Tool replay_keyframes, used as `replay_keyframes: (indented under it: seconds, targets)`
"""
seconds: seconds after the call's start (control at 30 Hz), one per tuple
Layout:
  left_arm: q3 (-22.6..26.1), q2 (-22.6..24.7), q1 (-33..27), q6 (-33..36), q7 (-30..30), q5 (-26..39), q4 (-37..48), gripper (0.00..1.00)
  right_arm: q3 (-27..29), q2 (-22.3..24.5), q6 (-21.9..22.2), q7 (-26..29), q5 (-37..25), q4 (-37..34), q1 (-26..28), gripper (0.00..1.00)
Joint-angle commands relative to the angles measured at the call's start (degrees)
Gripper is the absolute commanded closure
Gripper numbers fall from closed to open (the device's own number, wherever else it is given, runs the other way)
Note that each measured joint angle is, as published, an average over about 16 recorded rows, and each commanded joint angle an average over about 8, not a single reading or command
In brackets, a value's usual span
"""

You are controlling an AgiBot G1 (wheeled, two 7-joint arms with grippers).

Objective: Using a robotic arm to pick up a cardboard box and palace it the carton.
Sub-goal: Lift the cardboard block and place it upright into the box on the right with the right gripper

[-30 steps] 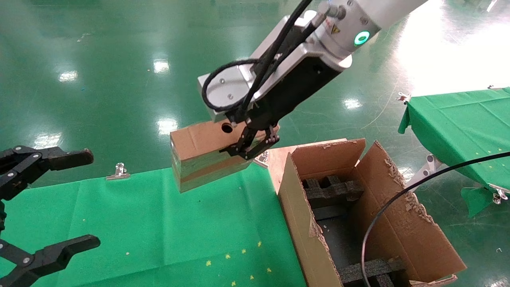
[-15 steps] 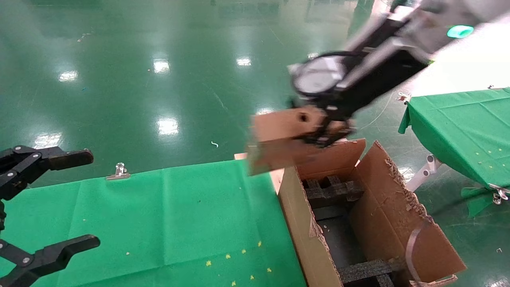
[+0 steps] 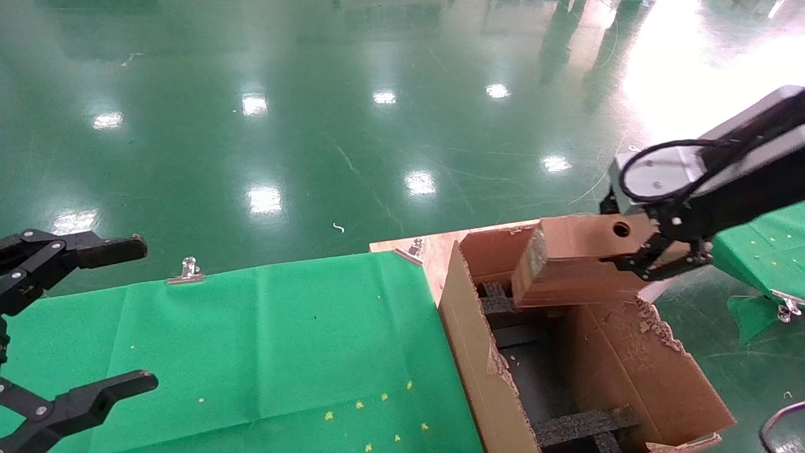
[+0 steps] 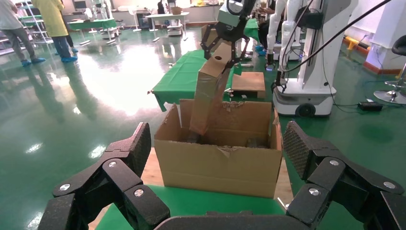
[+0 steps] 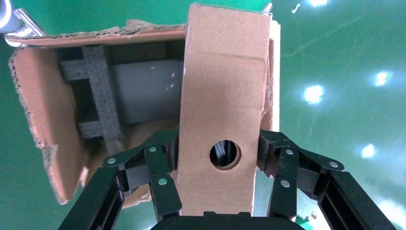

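Left claw: black, multi-link, fingers spread wide and holding nothing; it hangs over the green cloth of the table, well apart from the carton. In the left wrist view its textured pads stand on either side of the carton face.

Table: covered in smooth green cloth, fastened at the far edge by a metal clip. A bare wooden corner shows just beside the carton.

Carton: large, brown corrugated board, rectangular, flaps standing up, edges ragged and torn. Black foam blocks sit inside against its walls.

Cardboard box: plain brown, long and rectangular, with a round punched hole in one broad face. It is held above the carton's open top, tilted, its lower end dipping toward the carton's far inner corner.

Right claw: black link fingers clamped on the two narrow sides of the cardboard box near the hole, gripping it firmly. The robotic arm reaches in from the carton's right side, with a silver bracket and looped black cable at the wrist.
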Motion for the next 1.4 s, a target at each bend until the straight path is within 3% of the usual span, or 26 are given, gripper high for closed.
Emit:
replay_keyframes:
  seconds: [0.03, 0.23, 0.53, 0.87, 1.03, 1.4]
  targets:
    - [0.0, 0.0, 0.0, 0.0, 0.0, 0.0, 0.0, 0.00, -1.8, 1.5, 0.1, 0.7, 0.3, 0.8, 1.3, 1.00]
    - [0.0, 0.0, 0.0, 0.0, 0.0, 0.0, 0.0, 0.00, -3.9, 5.5, 2.3, 5.2, 1.0, 0.4, 0.2, 1.00]
    - [0.0, 0.0, 0.0, 0.0, 0.0, 0.0, 0.0, 0.00, -5.5, 14.0, 6.9, 16.5, 2.3, -0.4, -3.1, 1.00]
    - [0.0, 0.0, 0.0, 0.0, 0.0, 0.0, 0.0, 0.00, -6.8, 22.1, 11.7, 27.2, 0.7, 4.1, -4.6, 1.00]
    - [0.0, 0.0, 0.0, 0.0, 0.0, 0.0, 0.0, 0.00, -7.1, 23.8, 12.7, 28.7, 0.7, 5.4, -4.9, 1.00]
    - [0.0, 0.0, 0.0, 0.0, 0.0, 0.0, 0.0, 0.00, -6.9, 22.6, 12.2, 27.7, 0.7, 4.8, -4.8, 1.00]
